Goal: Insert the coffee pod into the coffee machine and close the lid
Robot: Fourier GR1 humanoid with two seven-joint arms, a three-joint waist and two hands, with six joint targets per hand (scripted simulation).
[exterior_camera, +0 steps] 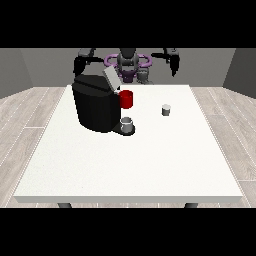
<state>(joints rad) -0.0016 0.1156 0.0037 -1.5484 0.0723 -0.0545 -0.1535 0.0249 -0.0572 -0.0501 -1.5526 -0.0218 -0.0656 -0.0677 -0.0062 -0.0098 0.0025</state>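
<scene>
hanging above the table (pixel 150 165), both hands (pixel 174 64) hold nothing; finger spread unclear.

The black coffee machine (pixel 96 107) stands on the white table (pixel 150 165), lid (pixel 110 78) raised; a small grey coffee pod (pixel 166 109) sits well apart; both hands appear lifted.

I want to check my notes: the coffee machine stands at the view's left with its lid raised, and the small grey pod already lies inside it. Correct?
Not quite. The front view shows the small grey pod standing on the table, apart from the coffee machine. The machine's lid is indeed raised.
</scene>
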